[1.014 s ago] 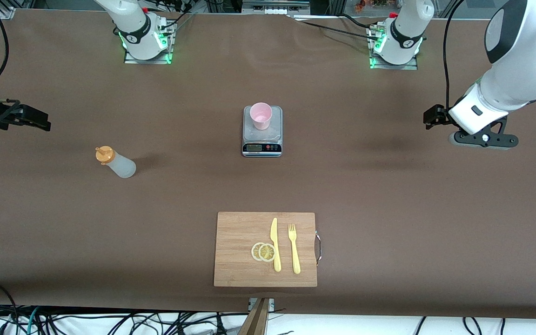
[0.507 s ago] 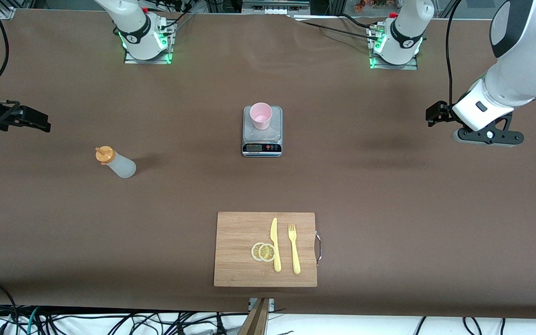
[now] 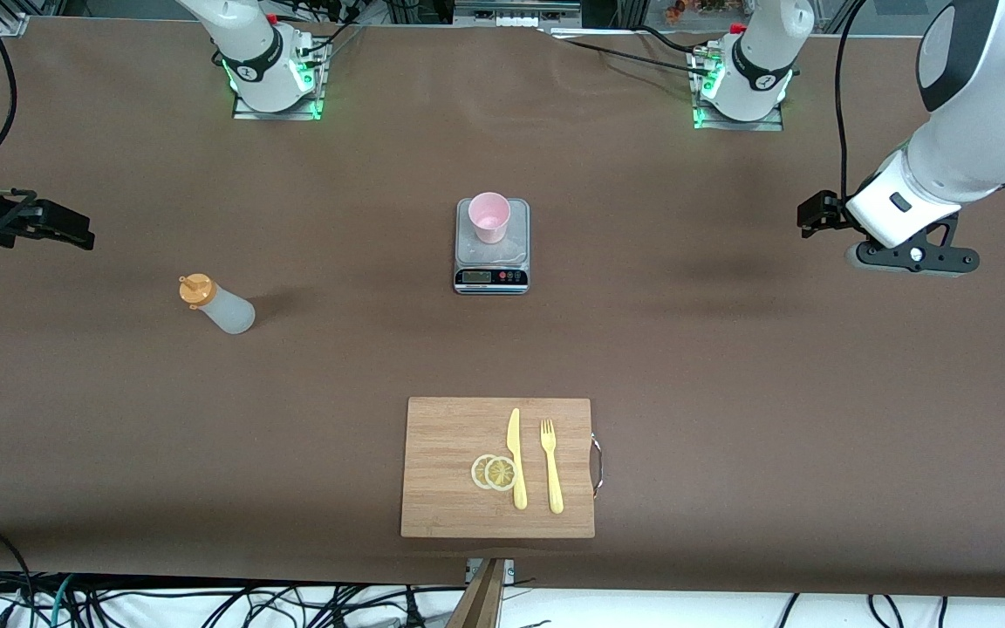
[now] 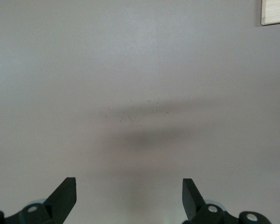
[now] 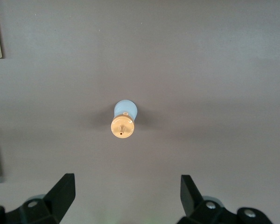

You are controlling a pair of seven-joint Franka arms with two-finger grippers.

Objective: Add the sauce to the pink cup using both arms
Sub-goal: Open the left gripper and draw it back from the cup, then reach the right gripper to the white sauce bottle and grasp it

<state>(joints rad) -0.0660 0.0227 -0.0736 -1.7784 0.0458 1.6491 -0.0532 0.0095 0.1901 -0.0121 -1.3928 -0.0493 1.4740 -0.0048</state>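
Note:
The sauce bottle (image 3: 216, 305), whitish with an orange nozzle cap, stands upright on the brown table toward the right arm's end. The right wrist view shows it from above (image 5: 123, 119). The pink cup (image 3: 489, 216) stands upright on a small kitchen scale (image 3: 491, 262) mid-table. My right gripper (image 3: 66, 228) is open and empty, up over the table's right-arm end, apart from the bottle; its jaws stand wide apart in the right wrist view (image 5: 127, 183). My left gripper (image 3: 812, 214) is open and empty over bare table at the left arm's end, shown also in the left wrist view (image 4: 129, 184).
A wooden cutting board (image 3: 450, 436) lies near the table's front edge with a yellow knife (image 3: 516, 458), a yellow fork (image 3: 551, 467) and two lemon slices (image 3: 494, 472) on it. Its corner shows in the left wrist view (image 4: 275, 11).
My left arm has stayed essentially in place. The right arm, the bottle and the cup have not moved.

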